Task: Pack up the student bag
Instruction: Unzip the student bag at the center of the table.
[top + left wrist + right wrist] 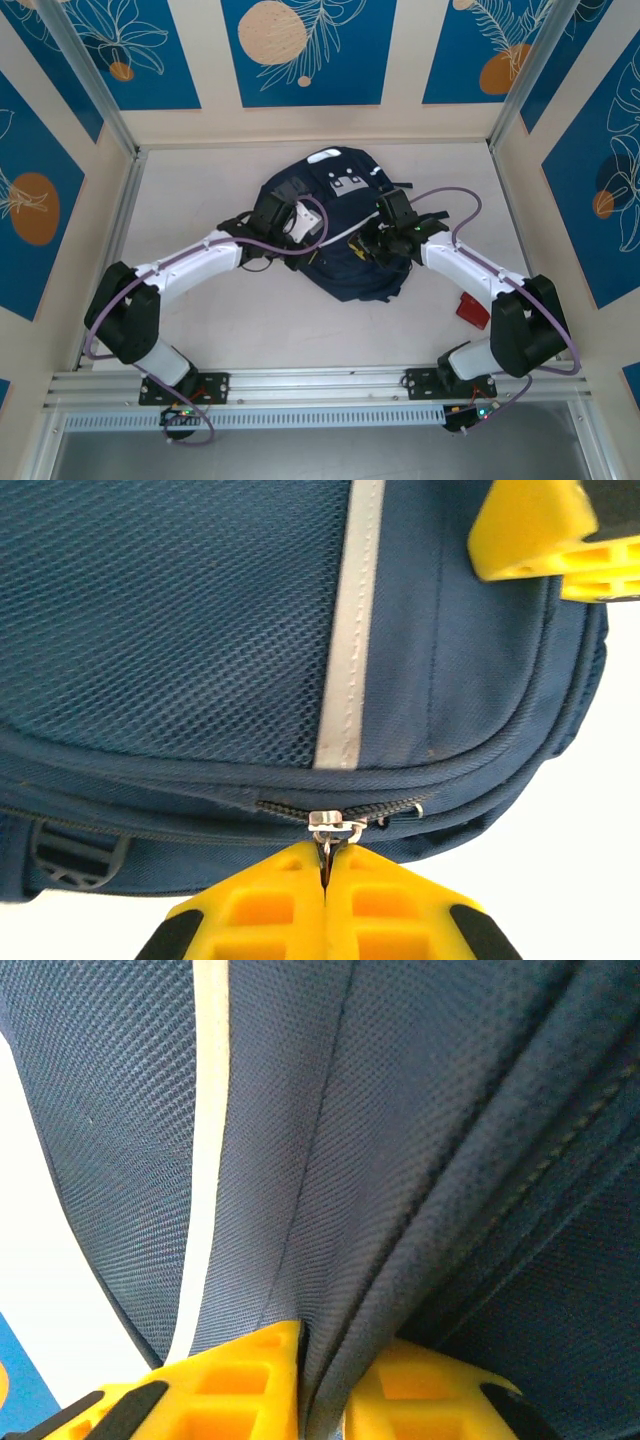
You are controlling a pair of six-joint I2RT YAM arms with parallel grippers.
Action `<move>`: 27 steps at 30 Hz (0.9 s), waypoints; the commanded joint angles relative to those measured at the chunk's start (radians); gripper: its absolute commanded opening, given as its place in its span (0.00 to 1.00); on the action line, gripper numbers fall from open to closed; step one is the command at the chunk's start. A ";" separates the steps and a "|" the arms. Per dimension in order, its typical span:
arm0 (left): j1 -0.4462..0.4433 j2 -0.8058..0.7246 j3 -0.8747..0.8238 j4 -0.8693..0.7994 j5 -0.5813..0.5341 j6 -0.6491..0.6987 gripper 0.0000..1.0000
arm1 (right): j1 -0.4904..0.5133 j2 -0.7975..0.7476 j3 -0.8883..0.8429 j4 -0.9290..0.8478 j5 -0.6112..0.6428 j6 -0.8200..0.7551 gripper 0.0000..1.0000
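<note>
Student bag [345, 205] flat, long axis far-to-near, top toward back wall [310, 125], left gripper [325, 875] pinching zipper pull [335, 823] in wrist view, right gripper [322, 1360] clamping a bag fabric fold

The student bag [340, 225] lies mid-bench [190, 200], grey patch up. The left gripper [290, 222] meets its left side and the right gripper [385, 235] its right side. A small red object [472, 309] lies beside the right arm, apart from the bag.

Free table [190, 190] around student bag [345, 210]
</note>
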 commanded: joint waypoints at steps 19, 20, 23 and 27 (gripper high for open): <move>0.138 0.048 0.090 -0.119 -0.306 -0.136 0.07 | 0.028 0.141 0.104 0.037 -0.019 -0.113 0.14; 0.144 0.051 0.092 -0.120 -0.297 -0.137 0.07 | 0.028 0.147 0.112 0.042 -0.031 -0.119 0.15; 0.158 0.059 0.101 -0.122 -0.306 -0.143 0.07 | 0.028 0.169 0.162 0.030 -0.088 -0.170 0.32; 0.186 0.065 0.100 -0.126 -0.334 -0.163 0.07 | 0.026 0.155 0.220 -0.023 -0.109 -0.272 0.62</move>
